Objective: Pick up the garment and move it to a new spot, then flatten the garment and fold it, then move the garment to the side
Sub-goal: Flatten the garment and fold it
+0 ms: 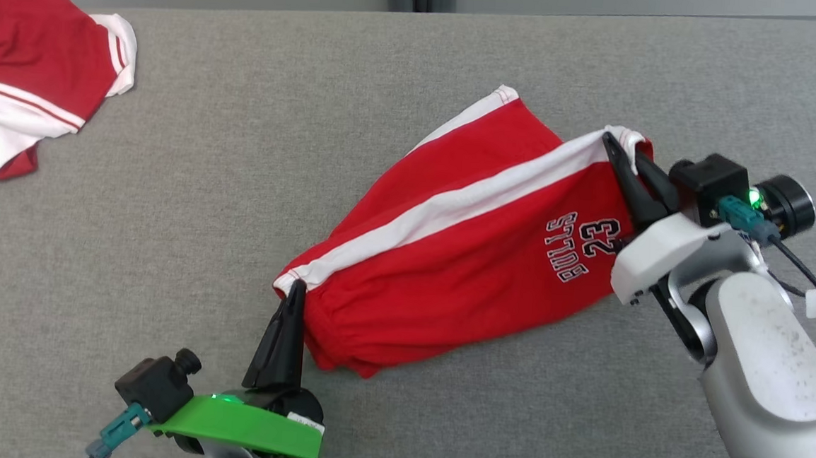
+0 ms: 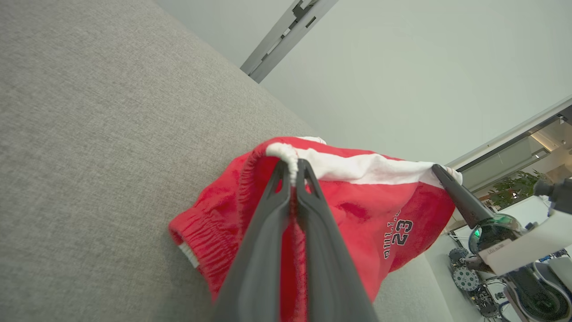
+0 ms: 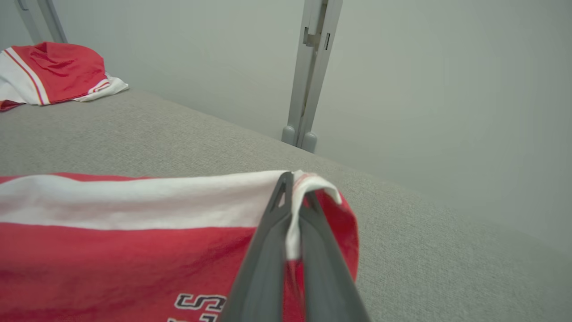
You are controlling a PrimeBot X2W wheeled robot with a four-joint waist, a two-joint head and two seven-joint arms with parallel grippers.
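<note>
- the red shorts (image 1: 463, 261) lie right of centre on the grey bench (image 1: 241, 176), with a white side stripe and the print "bulls 23" facing up.
- the left hand (image 1: 296, 287) has its two dark fingers pressed together on the elastic waistband, right where the white stripe ends; the left wrist view shows the gathered white edge pinched between the fingertips (image 2: 286, 172).
- the right hand (image 1: 615, 146) is clamped on the opposite end of the same stripe, at the leg hem; in the right wrist view the white hem folds over its tips (image 3: 297, 188).
- the stripe runs stretched between the two hands, and the red cloth below it drapes onto the bench.
- a second red and white garment (image 1: 28, 71) sits crumpled at the far left corner of the bench, well apart from the shorts.
</note>
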